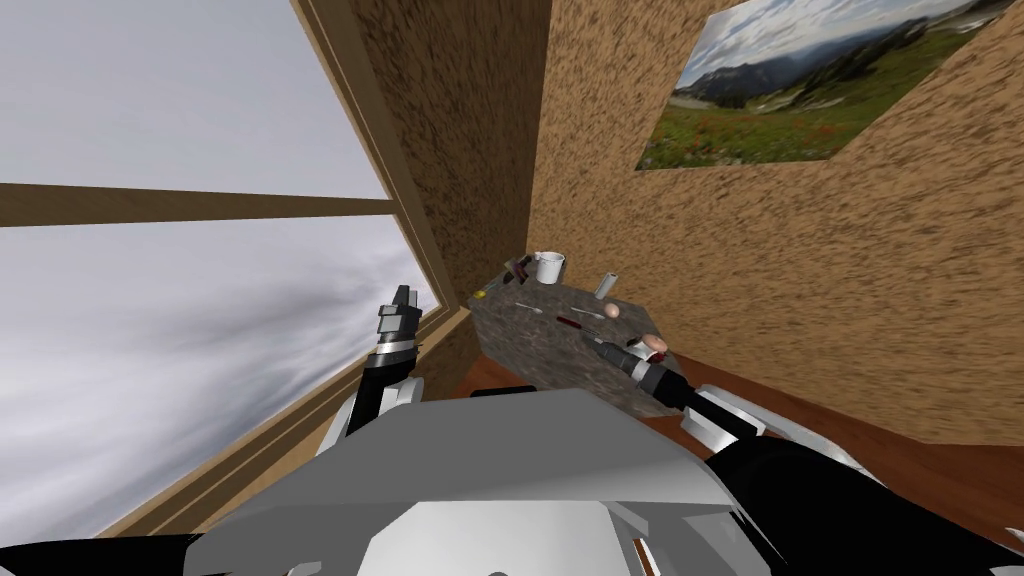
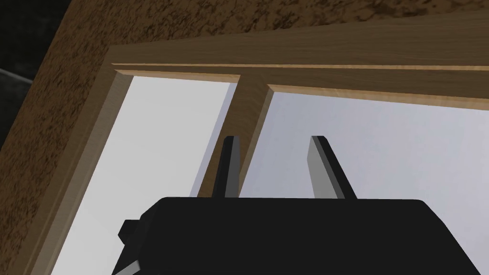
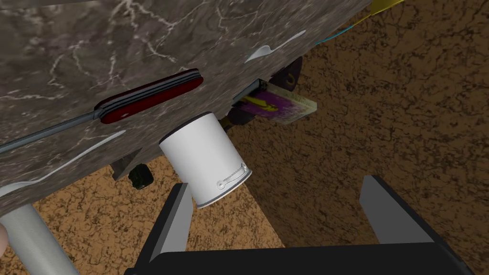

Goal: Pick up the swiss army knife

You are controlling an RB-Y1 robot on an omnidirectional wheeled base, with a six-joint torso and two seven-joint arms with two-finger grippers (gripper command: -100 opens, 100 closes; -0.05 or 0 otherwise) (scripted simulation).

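1. Lying flat mid-table, the red swiss army knife [image 3: 150, 95] rests on the dark marbled table [image 3: 57, 43], blade folded out.
2. Its long axis runs left to right, blade pointing right.
3. The right gripper [image 3: 277, 184], spread wide and empty, hovers nearest. The knife lies beyond and left of its tips, along the fingers' closing line, so a wrist turn seems needed.
4. The left gripper [image 2: 274, 141], fingers parted, is well apart by the window [image 2: 372, 153].

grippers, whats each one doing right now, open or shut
Left gripper: open, empty, raised by the window.
Right gripper: open, empty, at the table, not touching the swiss army knife.
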